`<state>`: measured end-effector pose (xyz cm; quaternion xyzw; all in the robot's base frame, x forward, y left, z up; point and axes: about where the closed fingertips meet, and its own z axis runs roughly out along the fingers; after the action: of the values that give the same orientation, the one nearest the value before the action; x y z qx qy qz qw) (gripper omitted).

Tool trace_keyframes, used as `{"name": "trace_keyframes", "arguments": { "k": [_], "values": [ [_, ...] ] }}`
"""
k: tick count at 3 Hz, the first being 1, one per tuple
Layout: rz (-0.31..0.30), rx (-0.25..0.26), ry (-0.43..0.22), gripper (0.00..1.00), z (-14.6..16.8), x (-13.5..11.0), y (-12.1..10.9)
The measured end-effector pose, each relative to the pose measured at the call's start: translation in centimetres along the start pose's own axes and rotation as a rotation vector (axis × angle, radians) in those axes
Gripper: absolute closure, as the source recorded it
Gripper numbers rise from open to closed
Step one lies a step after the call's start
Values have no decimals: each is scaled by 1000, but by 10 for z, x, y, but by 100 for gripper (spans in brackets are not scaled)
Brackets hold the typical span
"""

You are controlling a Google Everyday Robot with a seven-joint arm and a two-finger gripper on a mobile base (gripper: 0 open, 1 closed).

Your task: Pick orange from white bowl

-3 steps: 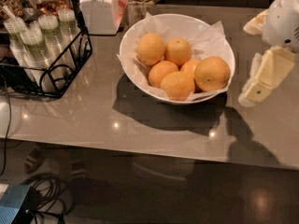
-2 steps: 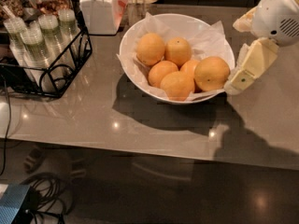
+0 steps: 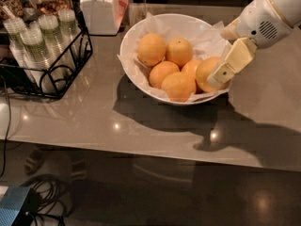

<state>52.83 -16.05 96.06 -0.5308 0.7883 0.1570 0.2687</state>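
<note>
Hovering at the right rim of the wide white paper-lined bowl [image 3: 125, 51], the cream two-finger gripper [image 3: 218, 55] shows its fingers spread apart. The nearer finger overlaps the big yellow-orange orange [image 3: 202, 74], which lies at the bowl's right side. Five smaller oranges [image 3: 151, 48] crowd in on its left. Behind the bowl stands a white lidded jar [image 3: 99, 11]. Far left, a black wire rack [image 3: 70, 74] holds stacked clear plastic cups [image 3: 33, 41], all on a glossy grey table [image 3: 141, 126].

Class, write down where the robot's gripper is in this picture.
The gripper is on the right of the camera view, at the right edge of the bowl, partly in front of the rightmost orange.
</note>
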Motion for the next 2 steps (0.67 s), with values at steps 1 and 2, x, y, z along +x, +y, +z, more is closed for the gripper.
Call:
{"name": "trace_keyframes", "arguments": {
  "k": [1, 2],
  "values": [
    [2, -2, -2, 0, 1, 0, -1],
    [50, -6, -85, 0, 10, 5, -5]
  ]
}}
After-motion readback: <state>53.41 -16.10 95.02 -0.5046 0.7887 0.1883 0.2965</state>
